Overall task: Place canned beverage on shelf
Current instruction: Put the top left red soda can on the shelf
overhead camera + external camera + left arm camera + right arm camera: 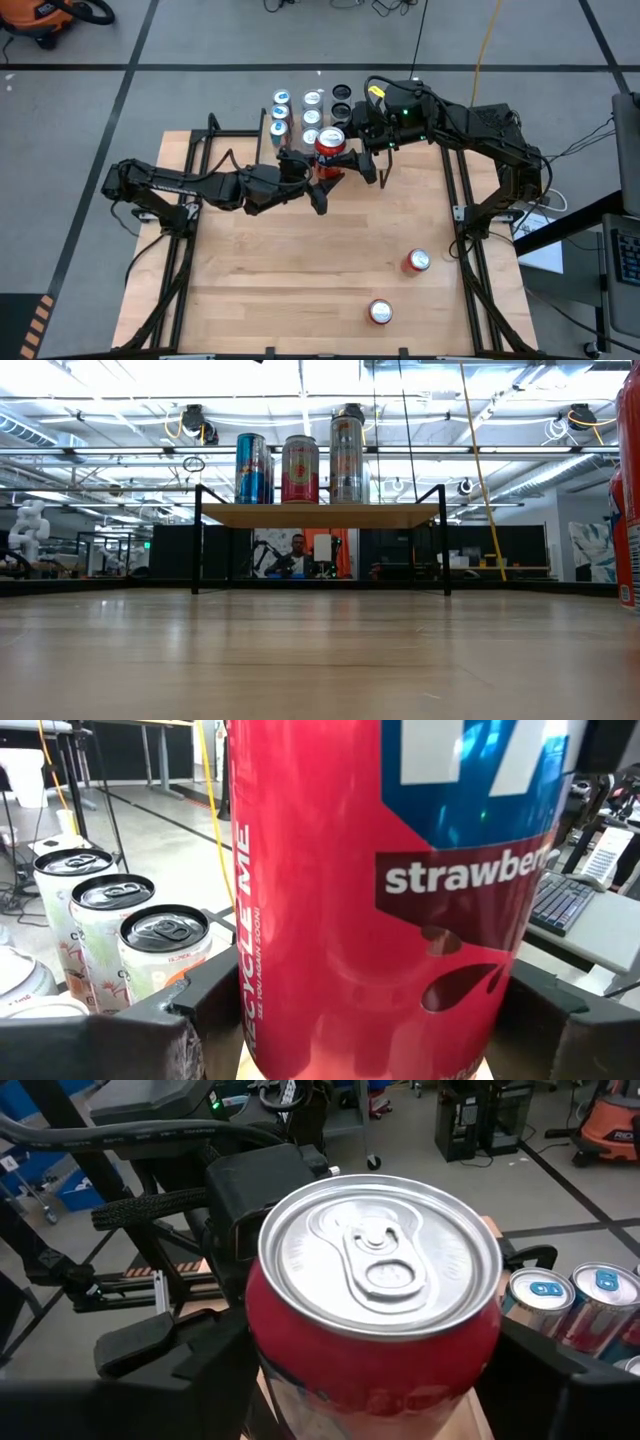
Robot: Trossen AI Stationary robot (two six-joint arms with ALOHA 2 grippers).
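Red strawberry can (330, 142): at the shelf (320, 516), tabletop's far edge. Right gripper fingers clamp it; left gripper fingers bracket it, grip uncertain. Step: handover, left gripper to right. Next: release, withdraw.

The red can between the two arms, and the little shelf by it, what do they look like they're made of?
The red can looks like thin aluminium: a bare silvery lid with a pull tab, over a glossy printed red wall that catches highlights. The shelf seems to have a light wood top, matte and pale along its edge, on thin black legs that are probably painted metal, though that is hard to confirm.
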